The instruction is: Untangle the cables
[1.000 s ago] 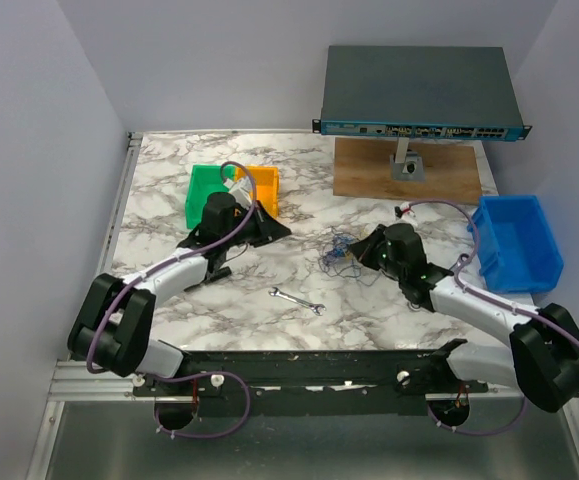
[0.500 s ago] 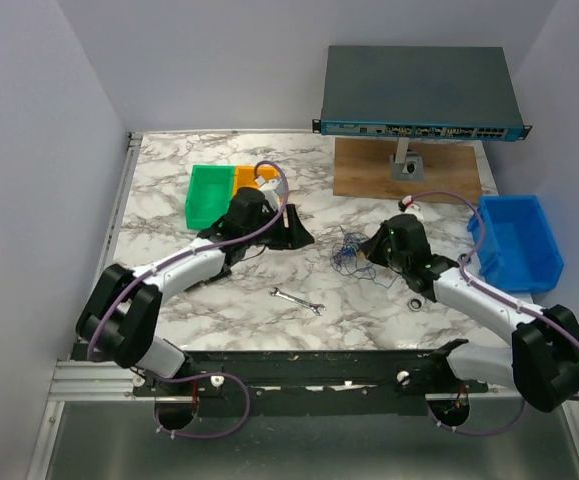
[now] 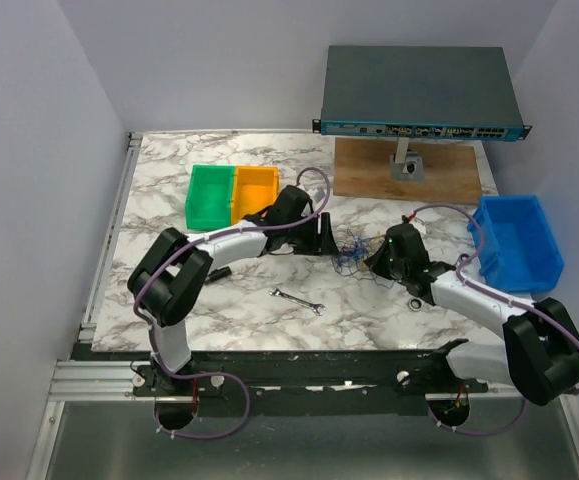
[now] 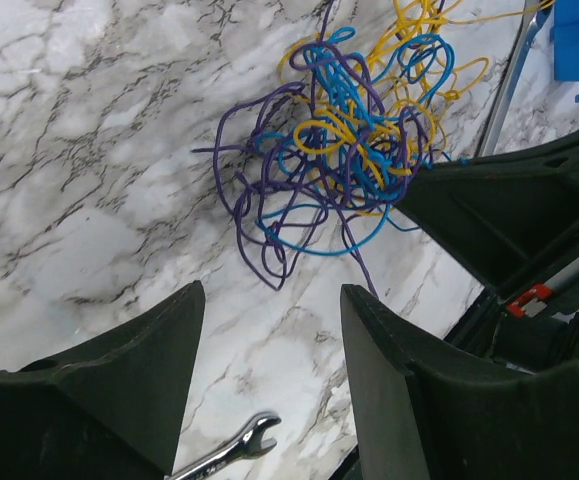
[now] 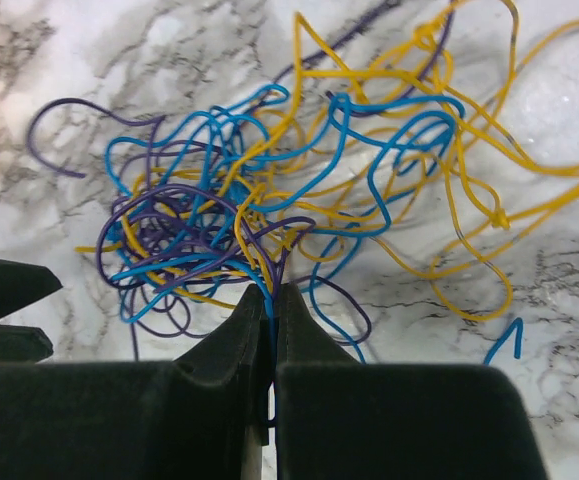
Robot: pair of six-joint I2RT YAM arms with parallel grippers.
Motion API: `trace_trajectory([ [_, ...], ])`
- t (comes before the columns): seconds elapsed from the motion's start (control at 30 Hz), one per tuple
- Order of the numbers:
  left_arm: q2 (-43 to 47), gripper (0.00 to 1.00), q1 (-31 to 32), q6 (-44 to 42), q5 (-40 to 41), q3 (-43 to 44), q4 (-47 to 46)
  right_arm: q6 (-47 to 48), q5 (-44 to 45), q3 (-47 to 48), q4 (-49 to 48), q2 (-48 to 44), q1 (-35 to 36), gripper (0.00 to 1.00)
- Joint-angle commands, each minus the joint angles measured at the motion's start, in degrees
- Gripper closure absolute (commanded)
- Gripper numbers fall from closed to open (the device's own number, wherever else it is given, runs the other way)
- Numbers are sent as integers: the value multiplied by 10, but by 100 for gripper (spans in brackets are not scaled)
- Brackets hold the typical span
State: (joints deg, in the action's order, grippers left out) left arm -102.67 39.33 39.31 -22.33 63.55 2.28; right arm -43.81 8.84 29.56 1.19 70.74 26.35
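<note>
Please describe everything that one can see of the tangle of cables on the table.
The cables are thin, flexible wires in blue, yellow and purple, knotted into one loose clump of loops, some yellow ends straying out. The clump lies on the marble table between the grippers. The right gripper, jaws shut, pinches strands at its edge. The left gripper, jaws open, does not touch it.

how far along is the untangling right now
Barely started. Done: nothing that shows; the cables lie in one blue, yellow and purple knot, with no strand laid apart. In hand: the right fingers are shut on a blue strand at the knot's edge, and the left fingers stand open just short of it. Left: pulling every strand free.
</note>
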Motion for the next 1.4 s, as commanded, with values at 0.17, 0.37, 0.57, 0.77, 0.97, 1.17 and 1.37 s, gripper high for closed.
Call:
trace_trajectory([
  [0.17, -84, 44, 19, 4, 9, 107, 71, -20, 3, -28, 1, 11, -3, 99],
  [0.37, -137, 47, 26, 3, 0, 160, 112, -17, 2, -24, -2, 8, -5, 99],
  [0.57, -174, 57, 32, 16, -29, 176, 105, -15, 2, -16, -1, 4, -4, 99],
  [0.77, -134, 100, 10, 28, -36, 130, 34, -5, 24, -5, 16, -6, -6, 99],
  [0.97, 27, 100, -106, 28, -30, -25, -52, 24, 68, 12, 68, -39, -29, 99],
  [1.17, 172, 100, -166, 36, 29, -156, -90, 4, 140, 25, 115, -85, -69, 99],
  [1.37, 253, 100, -203, 60, 89, -241, -102, -63, 263, 31, 171, -138, -89, 100],
])
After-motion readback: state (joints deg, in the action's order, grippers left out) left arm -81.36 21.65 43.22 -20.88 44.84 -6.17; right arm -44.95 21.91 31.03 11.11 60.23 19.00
